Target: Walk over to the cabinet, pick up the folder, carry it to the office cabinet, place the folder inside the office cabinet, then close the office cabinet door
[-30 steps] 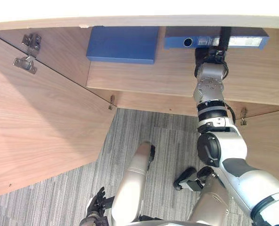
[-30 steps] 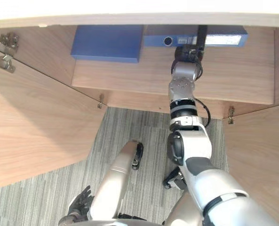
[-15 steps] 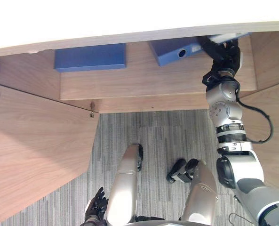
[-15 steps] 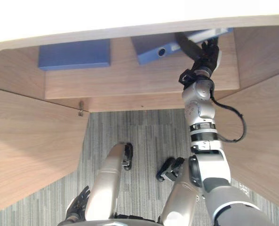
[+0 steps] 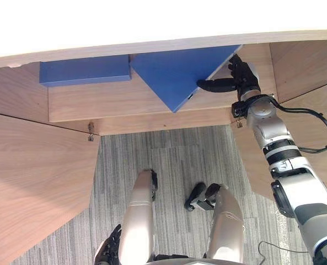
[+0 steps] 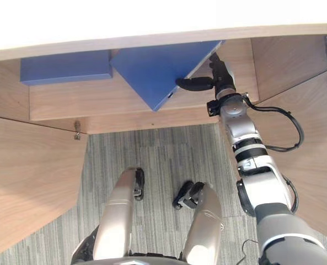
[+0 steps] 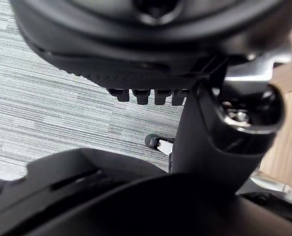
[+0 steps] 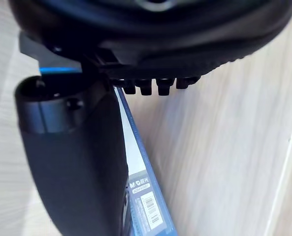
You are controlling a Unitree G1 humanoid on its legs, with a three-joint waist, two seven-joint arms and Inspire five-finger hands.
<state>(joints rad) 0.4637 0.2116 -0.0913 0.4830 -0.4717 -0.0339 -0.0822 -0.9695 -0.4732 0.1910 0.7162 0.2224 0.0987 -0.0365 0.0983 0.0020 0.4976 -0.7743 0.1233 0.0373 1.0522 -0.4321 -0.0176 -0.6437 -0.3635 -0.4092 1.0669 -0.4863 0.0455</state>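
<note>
So, fingers [image 8: 145, 89] first: on my right hand [image 5: 241, 76] they're open at the spine edge of the flat blue folder [image 5: 177, 74] with the thumb [image 8: 72, 147] over it, not a pinch and not a full wrap. In the right wrist view the folder's labelled spine runs between thumb and fingers, but I'm not calling that a grip. The folder sits skewed on the wooden cabinet shelf [image 5: 113, 99], one corner poking over the front lip. It's resting on the shelf. A second blue folder [image 5: 85, 70] lies flat just beside it on the robot's left, near but not obviously touching. My read is this is the set-down, so the trick is to ease the folder straight onto the shelf and keep it level. An edge pinch like that will let it swing and slip if I yank. I'd also watch the far corner so it doesn't drag its neighbour along or clip the open wooden door [image 5: 31, 182]. My left hand [image 5: 107, 255] hangs low over the grey striped carpet [image 5: 169, 160], relaxed and holding nothing.
</note>
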